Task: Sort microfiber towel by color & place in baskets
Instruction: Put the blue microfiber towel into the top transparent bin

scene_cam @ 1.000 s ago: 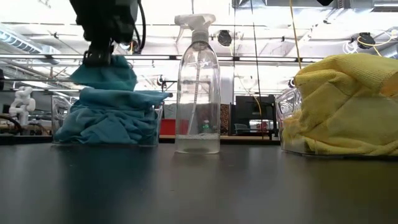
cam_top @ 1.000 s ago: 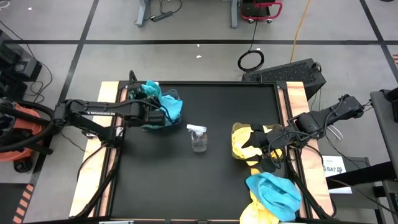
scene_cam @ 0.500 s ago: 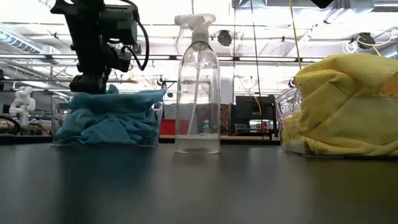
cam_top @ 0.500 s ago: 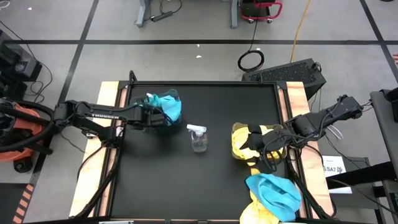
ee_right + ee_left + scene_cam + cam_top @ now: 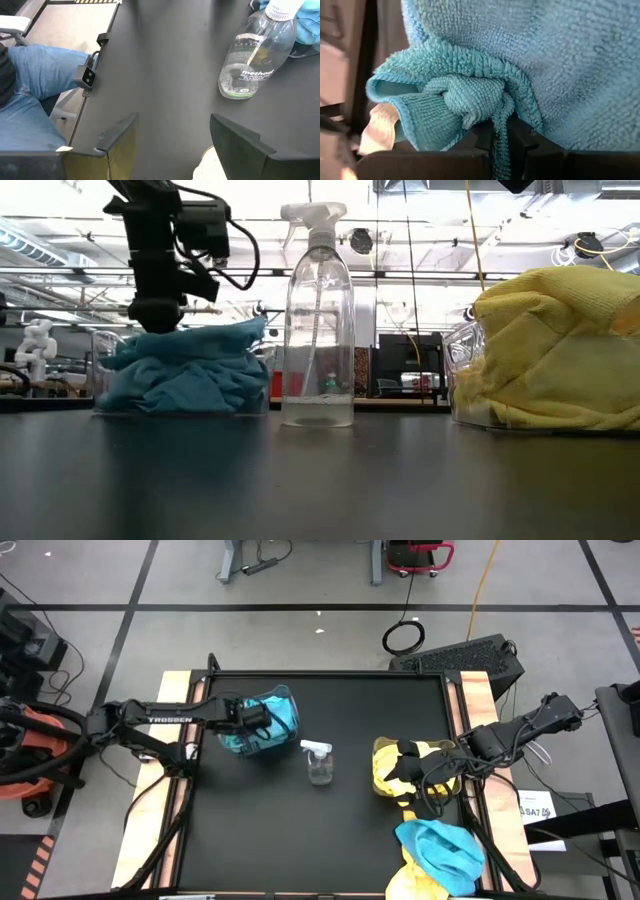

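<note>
Landmark: spray bottle, standing upright near the middle of the black counter.

Left gripper is sitting to the left of the bottle, pressing down onto the heap of turquoise towels in the left basket. Its jaws are pressed together, pinching a bunched fold of turquoise towel; the left wrist view is showing the fold squeezed between the two dark fingers. In the low view the left gripper is coming down from above and touching the top of the turquoise heap, which is filling the basket above its rim.

Right gripper is hovering to the right of the bottle, over the yellow towels piled in the right basket. Its jaws are standing spread, nothing between them; the right wrist view is looking past the fingers across bare counter toward the bottle. Yellow heap is bulging well above the basket wall.

Loose pile, right of the bottle and nearer the front counter edge: one turquoise towel lying on top of a yellow towel, near the right basket but apart from it.

A person's leg in blue jeans is showing beyond the counter edge in the right wrist view.
</note>
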Motion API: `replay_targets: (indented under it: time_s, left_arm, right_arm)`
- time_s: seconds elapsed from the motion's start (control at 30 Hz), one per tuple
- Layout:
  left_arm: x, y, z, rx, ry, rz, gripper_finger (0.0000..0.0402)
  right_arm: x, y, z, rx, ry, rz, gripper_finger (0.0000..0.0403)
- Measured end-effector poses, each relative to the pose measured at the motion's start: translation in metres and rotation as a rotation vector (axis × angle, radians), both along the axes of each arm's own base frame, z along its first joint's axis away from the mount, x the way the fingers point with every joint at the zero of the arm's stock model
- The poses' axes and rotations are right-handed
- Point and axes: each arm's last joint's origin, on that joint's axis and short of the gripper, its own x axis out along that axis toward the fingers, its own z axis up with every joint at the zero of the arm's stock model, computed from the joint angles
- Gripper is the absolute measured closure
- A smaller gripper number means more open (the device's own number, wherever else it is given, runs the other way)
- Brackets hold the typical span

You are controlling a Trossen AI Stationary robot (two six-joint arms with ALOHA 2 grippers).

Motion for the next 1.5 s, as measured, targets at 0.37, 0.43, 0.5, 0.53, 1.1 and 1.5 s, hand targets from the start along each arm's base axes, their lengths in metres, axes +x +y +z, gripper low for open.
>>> replay_targets:
  time_s: [0.37, 0.43, 0.5, 0.53, 1.1, 1.5]
  left_arm:
    - [-0.005, 0.032, -0.008, -0.19, -0.045, 0.016, 0.0377]
    - [-0.005, 0.036, -0.012, -0.217, -0.031, 0.02, 0.0377]
    - [-0.004, 0.039, -0.016, -0.229, -0.015, 0.028, 0.0377]
    - [-0.004, 0.04, -0.017, -0.231, -0.011, 0.032, 0.0375]
    - [-0.011, 0.027, 0.032, -0.244, -0.014, 0.053, 0.0212]
    - [-0.017, -0.008, 0.092, -0.226, -0.289, -0.07, 0.021]
  right_arm:
    - [-0.003, 0.007, 0.0, -0.011, -0.006, 0.011, 0.0165]
    - [-0.004, 0.008, 0.0, -0.006, -0.005, 0.012, 0.0165]
    - [-0.005, 0.01, 0.0, -0.001, -0.004, 0.014, 0.0165]
    - [-0.005, 0.011, 0.0, 0.002, -0.003, 0.015, 0.0165]
    - [-0.018, 0.032, 0.0, 0.087, 0.036, 0.073, 0.0165]
    - [-0.036, 0.058, -0.017, 0.168, 0.254, 0.0, 0.0165]
